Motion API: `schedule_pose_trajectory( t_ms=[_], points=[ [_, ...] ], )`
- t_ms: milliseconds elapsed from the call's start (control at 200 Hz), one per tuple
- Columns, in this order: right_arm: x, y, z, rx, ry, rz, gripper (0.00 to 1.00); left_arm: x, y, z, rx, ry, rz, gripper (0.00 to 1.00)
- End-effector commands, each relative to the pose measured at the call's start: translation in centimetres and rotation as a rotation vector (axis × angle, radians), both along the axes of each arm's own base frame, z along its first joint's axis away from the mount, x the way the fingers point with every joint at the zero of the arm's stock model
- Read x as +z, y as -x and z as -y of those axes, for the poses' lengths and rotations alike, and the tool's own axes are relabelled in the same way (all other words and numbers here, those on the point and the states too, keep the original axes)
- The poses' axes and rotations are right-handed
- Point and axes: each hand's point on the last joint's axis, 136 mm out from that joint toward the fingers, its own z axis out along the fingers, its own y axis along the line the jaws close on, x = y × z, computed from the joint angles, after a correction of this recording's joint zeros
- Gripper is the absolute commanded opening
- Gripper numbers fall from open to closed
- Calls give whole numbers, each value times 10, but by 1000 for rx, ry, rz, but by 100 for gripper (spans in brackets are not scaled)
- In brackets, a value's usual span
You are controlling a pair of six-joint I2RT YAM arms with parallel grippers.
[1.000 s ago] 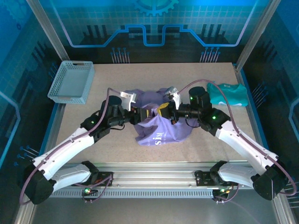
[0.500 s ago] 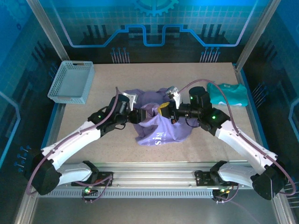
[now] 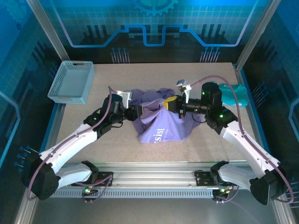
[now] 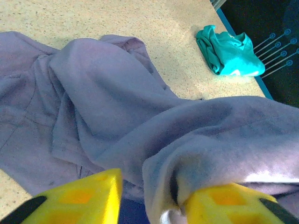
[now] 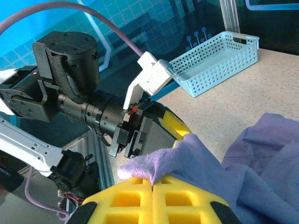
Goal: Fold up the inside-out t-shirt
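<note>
The inside-out t-shirt is lavender with pale lettering and lies bunched at the table's middle, one edge lifted between the two arms. My right gripper is shut on that raised edge; in the right wrist view its yellow pads meet with a tuft of the shirt pinched between them. My left gripper faces it from the left. In the left wrist view its jaws stand apart, with a fold of the shirt draped on the right finger and a gap beside the left finger.
A light blue mesh basket stands at the back left of the table, also seen in the right wrist view. A small teal garment lies at the right edge, behind my right arm, and in the left wrist view.
My right gripper has pulled back to the right with the shirt's edge, stretching the cloth and showing more lettering. The left gripper has moved down and a little to the left.
</note>
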Motion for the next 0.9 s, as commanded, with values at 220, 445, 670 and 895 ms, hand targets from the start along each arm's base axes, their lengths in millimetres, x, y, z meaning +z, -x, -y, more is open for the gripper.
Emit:
schedule_pose_trajectory(
  t_ms=[220, 445, 670, 895],
  points=[
    [-8, -3, -13, 30, 2, -39, 0, 55, 29, 19, -138, -65, 292, 50],
    [-13, -3, -18, 30, 15, -53, 0, 69, 35, 61, -284, -3, 306, 49],
    [-17, -2, -18, 27, 25, -58, 0, 78, 28, 74, -302, 43, 319, 54],
    [-19, -2, -17, 21, 31, -57, 0, 78, 29, 80, -328, 57, 320, 59]
  ],
)
